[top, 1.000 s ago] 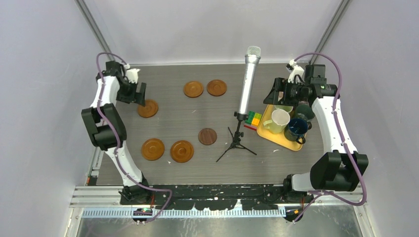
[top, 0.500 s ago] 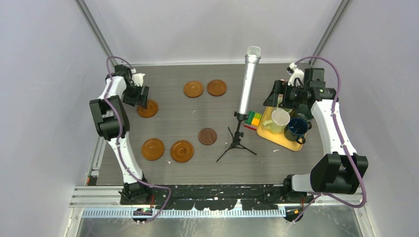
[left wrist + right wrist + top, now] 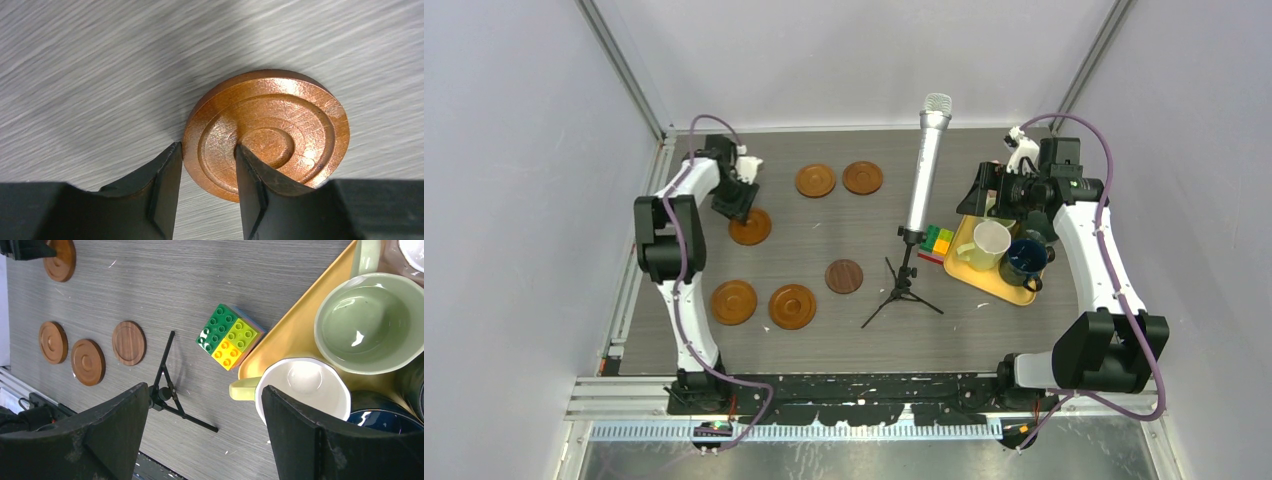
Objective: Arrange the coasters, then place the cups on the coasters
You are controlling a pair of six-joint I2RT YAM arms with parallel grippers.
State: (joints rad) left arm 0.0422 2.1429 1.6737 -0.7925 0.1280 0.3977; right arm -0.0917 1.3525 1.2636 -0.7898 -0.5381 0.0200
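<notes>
The left tool (image 3: 207,150) is closed narrowly on the rim of an orange-brown coaster (image 3: 280,125). One finger is pressed against its outer edge and the other is laid on its ringed top, at the far left of the counter (image 3: 874,330). Two far coasters (image 3: 815,180) are seen behind it, two near coasters (image 3: 733,301) at the front left, and a darker coaster (image 3: 844,275) beside the microphone stand (image 3: 902,290). The right tool (image 3: 205,390) is spread wide and empty above the yellow tray (image 3: 295,335), in which the cream cup (image 3: 305,385), pale green cup (image 3: 367,322) and dark blue cup (image 3: 380,417) are gathered.
</notes>
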